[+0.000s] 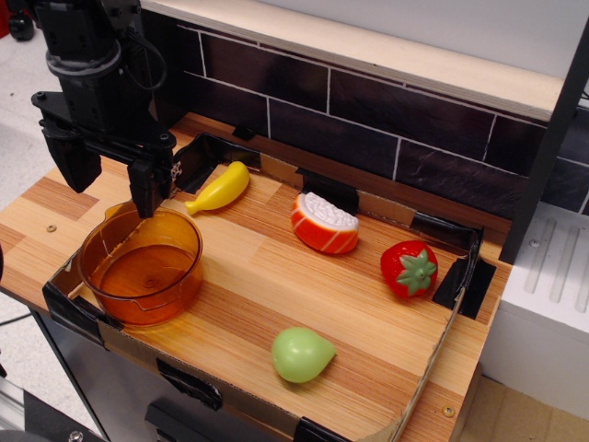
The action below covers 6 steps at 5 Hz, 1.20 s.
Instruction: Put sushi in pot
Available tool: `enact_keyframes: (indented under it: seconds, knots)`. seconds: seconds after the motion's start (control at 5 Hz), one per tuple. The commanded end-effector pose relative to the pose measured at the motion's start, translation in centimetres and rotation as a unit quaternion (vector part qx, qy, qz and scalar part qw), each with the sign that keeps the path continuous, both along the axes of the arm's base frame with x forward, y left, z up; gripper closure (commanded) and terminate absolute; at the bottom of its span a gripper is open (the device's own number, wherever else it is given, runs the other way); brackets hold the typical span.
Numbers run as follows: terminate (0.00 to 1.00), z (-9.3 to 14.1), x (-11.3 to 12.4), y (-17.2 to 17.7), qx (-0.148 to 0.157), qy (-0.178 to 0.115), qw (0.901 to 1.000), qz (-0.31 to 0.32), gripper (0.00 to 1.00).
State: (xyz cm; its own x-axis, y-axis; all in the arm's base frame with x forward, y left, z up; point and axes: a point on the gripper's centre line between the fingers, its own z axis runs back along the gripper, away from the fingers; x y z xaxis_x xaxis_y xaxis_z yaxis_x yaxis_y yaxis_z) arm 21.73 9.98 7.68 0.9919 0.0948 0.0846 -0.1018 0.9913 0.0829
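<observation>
Hovering spread and empty above the pot's [140, 267] back rim, needing to be travelling right toward the untouched sushi [324, 224], straddling its rounded sides squarely.

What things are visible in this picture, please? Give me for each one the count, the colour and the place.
pot: one, translucent orange, front left of the board, nothing inside it.
sushi: one, orange striped side with white rice face, middle of the board towards the back.
banana: one, yellow, back left, behind the pot.
strawberry: one, red with green leaves, right side.
pear: one, light green, front centre.
board: one, light wood, edged with cardboard and black tape.
tiled wall: one, dark brown, behind the board.
tool: one, black, above the back rim of the pot, open, holding nothing.
</observation>
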Motion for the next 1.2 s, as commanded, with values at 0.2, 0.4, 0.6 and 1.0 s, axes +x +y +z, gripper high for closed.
enact_keyframes:
  seconds: [0.2,0.4,0.6,1.0]
  knots:
    - [0.0,1.2,0.2,-1.3,-0.035,-0.021,0.9983,0.041,0.0]
    - [0.0,2.5,0.6,-3.1,-0.048,-0.02,0.9971,0.054,0.0]
    - [0.0,2.8,2.0,-5.5,-0.038,-0.086,0.9801,0.175,0.0]
    - [0.0,1.5,3.8,-9.3,-0.061,-0.082,0.9245,0.367,0.0]
